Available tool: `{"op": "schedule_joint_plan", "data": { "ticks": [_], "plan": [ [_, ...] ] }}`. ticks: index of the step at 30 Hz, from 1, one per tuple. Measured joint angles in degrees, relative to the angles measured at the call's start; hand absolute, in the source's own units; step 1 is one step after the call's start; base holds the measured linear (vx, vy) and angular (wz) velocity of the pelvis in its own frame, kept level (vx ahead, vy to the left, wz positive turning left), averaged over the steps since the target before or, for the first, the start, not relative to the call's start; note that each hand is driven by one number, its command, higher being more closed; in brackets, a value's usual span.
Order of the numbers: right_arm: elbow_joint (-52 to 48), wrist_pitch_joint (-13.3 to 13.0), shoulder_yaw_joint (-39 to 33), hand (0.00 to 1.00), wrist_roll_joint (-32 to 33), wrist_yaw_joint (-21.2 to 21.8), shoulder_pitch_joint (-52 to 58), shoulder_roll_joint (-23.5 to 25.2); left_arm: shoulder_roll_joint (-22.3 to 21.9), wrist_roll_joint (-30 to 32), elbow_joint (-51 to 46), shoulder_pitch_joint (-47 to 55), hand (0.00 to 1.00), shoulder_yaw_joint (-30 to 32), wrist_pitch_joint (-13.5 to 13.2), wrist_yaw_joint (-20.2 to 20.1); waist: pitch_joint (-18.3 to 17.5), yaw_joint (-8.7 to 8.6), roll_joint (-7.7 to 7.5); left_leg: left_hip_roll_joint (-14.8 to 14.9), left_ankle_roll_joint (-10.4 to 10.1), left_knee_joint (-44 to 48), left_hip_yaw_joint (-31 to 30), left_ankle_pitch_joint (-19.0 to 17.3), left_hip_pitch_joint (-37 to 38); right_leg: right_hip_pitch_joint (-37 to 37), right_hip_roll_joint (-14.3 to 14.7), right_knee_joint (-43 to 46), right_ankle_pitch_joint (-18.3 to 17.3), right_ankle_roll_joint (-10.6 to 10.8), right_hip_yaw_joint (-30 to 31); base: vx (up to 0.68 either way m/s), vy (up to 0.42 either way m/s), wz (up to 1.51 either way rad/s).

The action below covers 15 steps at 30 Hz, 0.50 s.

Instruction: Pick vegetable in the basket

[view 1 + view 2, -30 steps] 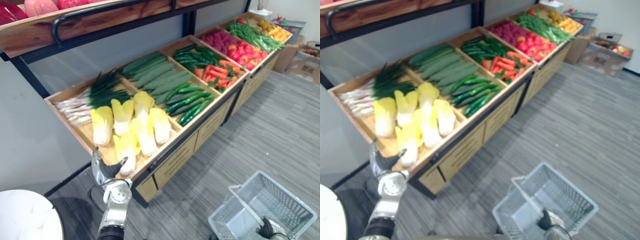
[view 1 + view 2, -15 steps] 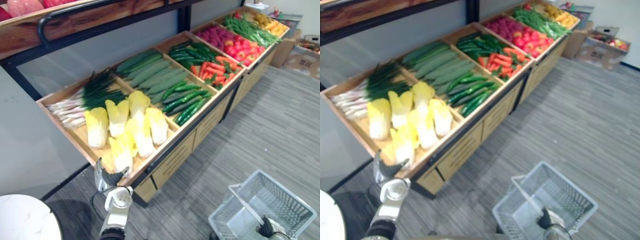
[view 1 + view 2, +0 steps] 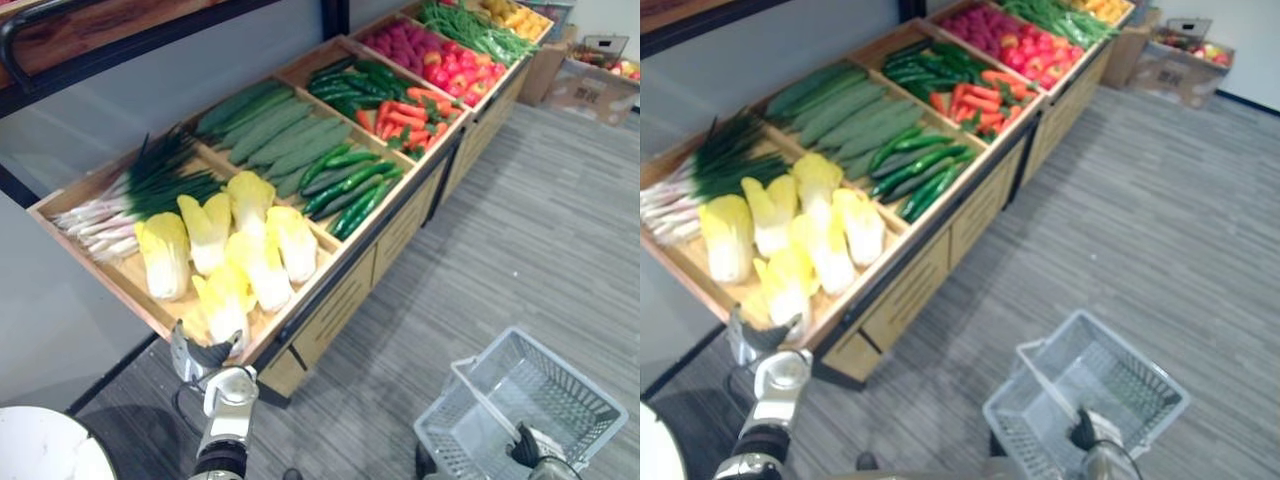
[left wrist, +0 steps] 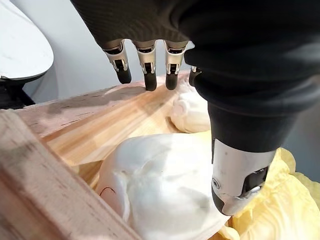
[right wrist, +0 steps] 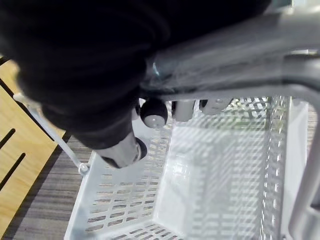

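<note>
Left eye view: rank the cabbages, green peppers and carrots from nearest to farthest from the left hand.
1. Cabbages: nearest bin, just past the left hand.
2. Green peppers: front of the next bin along.
3. Carrots: front of the bin beyond that.

left robot hand (image 3: pixel 203 358) raised, fingers (image 4: pixel 145 67) straight; right robot hand (image 3: pixel 527 448) curled round basket handle (image 5: pixel 240 91).

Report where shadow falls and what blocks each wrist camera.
Left wrist view: the dark cover of the left hand hides much of the scene, its straight fingers shade the wooden board of the crate, and the pale cabbage beneath them is brightly lit. Right wrist view: the right hand, curled on the basket handle, forms a dark mass; the basket's white floor is partly striped with shadow.
</note>
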Motion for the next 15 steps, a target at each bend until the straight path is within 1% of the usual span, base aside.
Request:
{"op": "schedule_joint_plan", "data": {
  "ticks": [3,8,10,12,15],
  "plan": [
    [-1.3,-0.1,0.0,1.00,0.0,0.0,0.0,0.0,0.0,0.0,0.0,-0.8,0.00,0.3,0.1,0.6,0.8,0.01,-0.13,0.0,0.0,0.0,0.0,0.0,0.0,0.0,0.0,0.1,0.0,0.0,0.0,0.00,0.000,0.00],
    [-2.1,-0.5,1.2,1.00,0.0,-0.2,-0.1,0.0,-0.1,0.0,-0.8,-1.1,0.00,0.7,0.4,1.9,1.2,0.03,-0.50,0.0,-0.1,0.0,0.3,-0.1,0.0,-0.4,0.0,0.1,0.0,0.0,0.4,0.00,-0.004,-0.03],
    [-2.2,-0.7,2.0,1.00,0.0,-0.4,-0.1,0.0,-0.2,0.0,-2.8,-1.1,0.00,1.2,1.4,2.0,1.4,0.06,-0.91,0.0,-0.1,0.0,0.3,-0.1,0.0,-0.4,0.0,0.2,0.0,0.0,0.5,0.00,0.000,0.00],
    [-2.4,-0.9,2.1,1.00,0.0,-0.4,-0.1,0.1,-0.4,0.1,-6.2,-1.0,0.00,1.5,1.5,2.1,2.0,0.15,-1.36,0.0,-0.1,0.0,0.2,-0.1,0.0,-0.4,0.0,0.2,0.0,0.0,0.4,0.00,-0.003,0.02],
    [-3.0,-0.9,2.1,1.00,0.0,-0.4,0.0,0.1,-0.7,0.7,-14.3,-1.1,0.00,0.0,1.1,1.9,2.2,0.00,-1.32,-0.1,-0.1,0.0,-0.3,-0.1,0.0,0.1,-0.1,0.1,0.0,0.0,0.2,0.01,-0.003,0.02]
  ]
}}
